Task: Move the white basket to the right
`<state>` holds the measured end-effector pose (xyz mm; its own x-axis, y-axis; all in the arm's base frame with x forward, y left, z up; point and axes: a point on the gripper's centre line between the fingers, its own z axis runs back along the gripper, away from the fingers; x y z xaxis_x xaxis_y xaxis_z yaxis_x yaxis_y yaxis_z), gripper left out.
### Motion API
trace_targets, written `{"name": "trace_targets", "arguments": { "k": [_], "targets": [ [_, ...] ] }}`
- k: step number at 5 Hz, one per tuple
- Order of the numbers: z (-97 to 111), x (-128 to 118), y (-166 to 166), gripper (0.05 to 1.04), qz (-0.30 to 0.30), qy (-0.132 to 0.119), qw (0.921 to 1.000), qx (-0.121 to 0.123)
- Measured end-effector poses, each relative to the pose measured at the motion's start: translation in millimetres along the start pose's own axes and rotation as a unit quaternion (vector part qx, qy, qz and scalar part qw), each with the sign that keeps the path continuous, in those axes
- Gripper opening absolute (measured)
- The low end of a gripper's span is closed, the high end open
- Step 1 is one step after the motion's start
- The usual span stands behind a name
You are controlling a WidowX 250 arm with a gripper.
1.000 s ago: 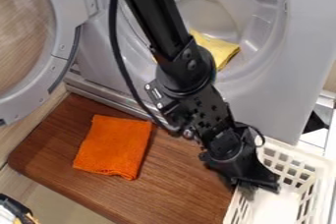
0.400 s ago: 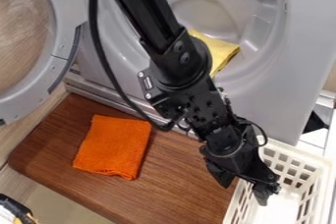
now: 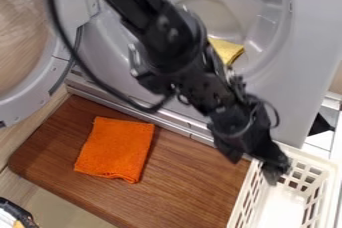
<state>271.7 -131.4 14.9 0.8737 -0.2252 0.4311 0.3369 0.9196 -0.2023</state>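
So the back is basically a big grey washer-style front (image 3: 310, 27) with a rounded recess, and its round, grey-rimmed door (image 3: 61, 52) hangs open at left. Below's a reddish-brown wood-grain board (image 3: 184, 187), plus a flat beige surface (image 3: 60, 203) lower left.

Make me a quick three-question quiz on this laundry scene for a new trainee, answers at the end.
1. True or false: In the picture, the hand is at the upper left part of the white basket.
2. Fill in: The orange cloth is to the ____ of the basket.
3. What lies in the grey machine's round opening? (a) orange cloth (b) yellow cloth (c) basket

Key: 1 true; 2 left; 3 b
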Motion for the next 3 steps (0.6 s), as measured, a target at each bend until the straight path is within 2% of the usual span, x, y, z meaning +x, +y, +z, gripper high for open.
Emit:
{"name": "trace_targets", "arguments": {
  "k": [1,2,3],
  "targets": [
    [27.1,4.8,6.6,1.001,-0.028,-0.015,0.999,0.031],
    [36.4,-8.7,40.2,1.001,-0.071,0.048,0.9907,0.106],
    [42.5,-10.5,63.5,1.001,-0.102,0.079,0.9793,0.156]
  ]
}}
